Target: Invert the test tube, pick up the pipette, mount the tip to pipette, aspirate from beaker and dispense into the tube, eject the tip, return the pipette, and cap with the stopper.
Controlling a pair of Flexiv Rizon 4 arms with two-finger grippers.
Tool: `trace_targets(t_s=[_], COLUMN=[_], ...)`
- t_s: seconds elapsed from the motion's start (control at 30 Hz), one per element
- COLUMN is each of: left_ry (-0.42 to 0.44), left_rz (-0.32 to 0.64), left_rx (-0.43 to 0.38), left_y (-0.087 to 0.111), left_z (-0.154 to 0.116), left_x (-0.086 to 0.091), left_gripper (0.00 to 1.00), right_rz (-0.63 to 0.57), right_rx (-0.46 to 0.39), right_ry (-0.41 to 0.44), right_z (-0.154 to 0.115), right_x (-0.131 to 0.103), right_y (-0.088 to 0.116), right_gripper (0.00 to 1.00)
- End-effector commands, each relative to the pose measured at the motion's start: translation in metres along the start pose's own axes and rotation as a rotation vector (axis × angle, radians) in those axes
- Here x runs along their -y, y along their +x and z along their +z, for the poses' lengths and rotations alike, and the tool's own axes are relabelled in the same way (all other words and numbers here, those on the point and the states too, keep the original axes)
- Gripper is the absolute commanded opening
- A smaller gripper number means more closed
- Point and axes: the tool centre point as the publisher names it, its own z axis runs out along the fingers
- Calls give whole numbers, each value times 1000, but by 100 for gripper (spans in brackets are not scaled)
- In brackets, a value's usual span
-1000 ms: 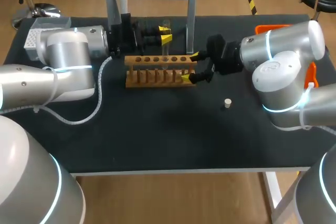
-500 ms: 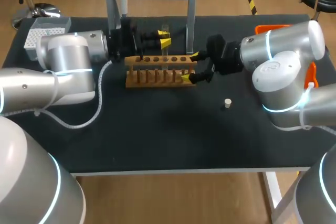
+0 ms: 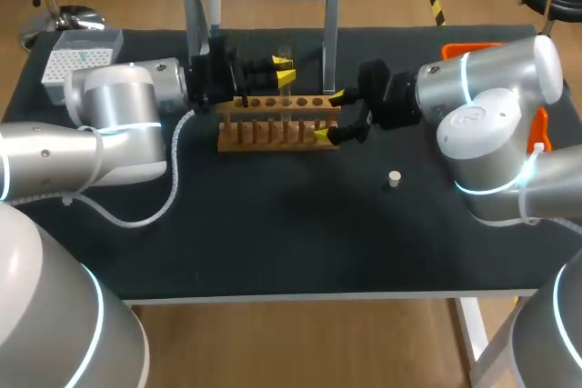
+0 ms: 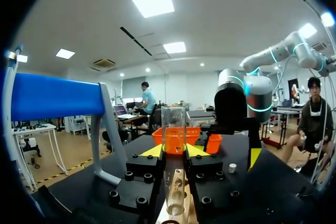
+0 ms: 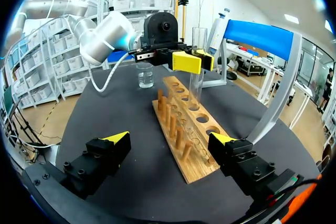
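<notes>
No legible text, label, number or sign appears on the desk (image 3: 273, 224) or the items it carries.

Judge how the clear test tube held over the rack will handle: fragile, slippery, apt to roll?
Probably fragile: the test tube looks like thin clear glass, so the left tool clamping it should squeeze gently. Likely slippery, given its smooth round wall. Laid on the table instead of the wooden rack, it would probably roll.

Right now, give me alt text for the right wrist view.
The left gripper holds a clear test tube upright over the wooden rack. The right gripper, open, straddles the rack's near end; a beaker stands beyond.
</notes>
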Motion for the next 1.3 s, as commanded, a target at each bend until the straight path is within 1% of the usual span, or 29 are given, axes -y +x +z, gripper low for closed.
trace_targets(t_s=[0.03, 0.43, 0.47, 0.5, 0.53, 0.6, 0.67, 0.7, 0.8, 0.97, 1.13, 1.3], left_ry=[3, -7, -7, -9, -12, -14, -20, -34, -72, -121, -167, -200], left_rz=[-1, -17, -19, -21, -24, -26, -26, -18, -16, -13, -26, -30], left_rx=[3, -1, -1, -1, -1, -1, -4, -22, -37, -39, -66, -44], left_y=[-1, 0, 1, 1, 1, 1, 3, 4, 7, 10, 11, 10], left_z=[1, 0, 0, 0, 0, 0, -2, -3, -12, -38, -69, -105], left_x=[-3, -9, -9, -9, -9, -9, -4, -1, 8, 25, 41, 54], left_gripper=[0, 0, 8, 48, 100, 100, 100, 100, 100, 100, 100, 100], right_rz=[0, 0, 0, 0, 0, 0, 0, 0, 0, 0, 0, 0], right_rx=[0, 0, 0, 0, 0, 0, 0, 0, 0, 0, 0, 0], right_ry=[2, 2, 2, 2, 2, 2, 2, 2, 2, 2, 2, 2], right_z=[0, 0, 0, 0, 0, 0, 0, 0, 0, 0, 0, 0], right_x=[0, 0, 0, 0, 0, 0, 0, 0, 0, 0, 0, 0], right_y=[0, 0, 0, 0, 0, 0, 0, 0, 0, 0, 0, 0], right_gripper=[100, 100, 100, 100, 100, 100, 100, 100, 100, 100, 100, 100])
